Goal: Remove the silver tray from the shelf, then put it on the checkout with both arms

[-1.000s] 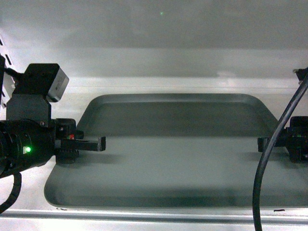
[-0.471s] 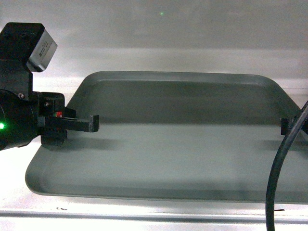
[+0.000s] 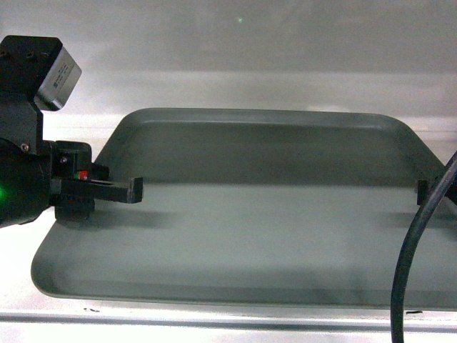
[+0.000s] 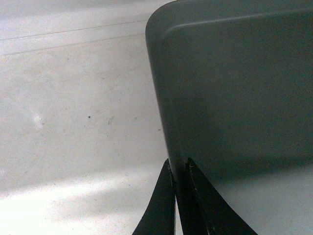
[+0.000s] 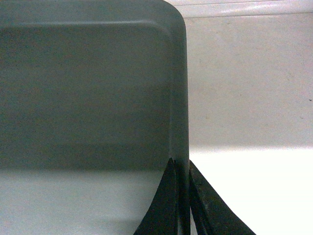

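The silver tray (image 3: 264, 214) fills most of the head view, held above the white shelf (image 3: 78, 125). My left gripper (image 3: 107, 191) is shut on the tray's left rim, one finger reaching over the tray floor. In the left wrist view the left gripper (image 4: 180, 171) pinches the tray (image 4: 234, 98) rim between both fingers. My right gripper (image 3: 428, 191) shows only as a dark finger at the tray's right rim, partly behind a black cable (image 3: 414, 257). In the right wrist view the right gripper (image 5: 182, 169) clamps the tray (image 5: 88, 88) on its right rim. The checkout is out of view.
The shelf's white back panel (image 3: 235, 57) rises behind the tray. The shelf's front lip (image 3: 214, 320) runs along the bottom of the head view, just under the tray's near edge. Bare white shelf board (image 4: 73, 122) lies left of the tray, and more (image 5: 249, 88) to its right.
The tray has risen off the shelf and come toward the camera, looking larger now. Both grippers moved outward and up with it, still clamped on its rims.
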{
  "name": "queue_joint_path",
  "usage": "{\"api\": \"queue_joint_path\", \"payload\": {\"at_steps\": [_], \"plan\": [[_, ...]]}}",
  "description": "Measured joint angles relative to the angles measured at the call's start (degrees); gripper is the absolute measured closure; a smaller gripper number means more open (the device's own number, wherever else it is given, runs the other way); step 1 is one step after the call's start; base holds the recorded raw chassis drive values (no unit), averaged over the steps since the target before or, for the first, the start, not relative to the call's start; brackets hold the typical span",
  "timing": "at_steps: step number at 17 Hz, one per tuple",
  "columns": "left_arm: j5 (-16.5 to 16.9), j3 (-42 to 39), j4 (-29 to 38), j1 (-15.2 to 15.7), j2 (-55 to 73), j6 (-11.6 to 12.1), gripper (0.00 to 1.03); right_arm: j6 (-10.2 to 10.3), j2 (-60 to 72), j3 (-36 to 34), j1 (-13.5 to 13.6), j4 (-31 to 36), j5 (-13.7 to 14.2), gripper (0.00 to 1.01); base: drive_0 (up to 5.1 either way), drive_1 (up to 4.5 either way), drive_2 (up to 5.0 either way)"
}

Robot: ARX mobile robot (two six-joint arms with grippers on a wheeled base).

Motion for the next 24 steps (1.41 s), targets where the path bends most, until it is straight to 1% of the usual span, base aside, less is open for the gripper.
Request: {"api": "queue_joint_path", "payload": {"at_steps": [20,24], "plan": [[-0.3,-0.2,0.7,0.0,0.0,0.3,1.00,0.0,-0.1,-0.2,0.0,0.6,0.0,0.98,0.0,0.00,0.0],[-0.3,-0.2,0.8,0.0,0.0,0.3,1.00,0.0,-0.1,-0.2,0.0,0.6,0.0,0.98,0.0,-1.70,1.7]]}}
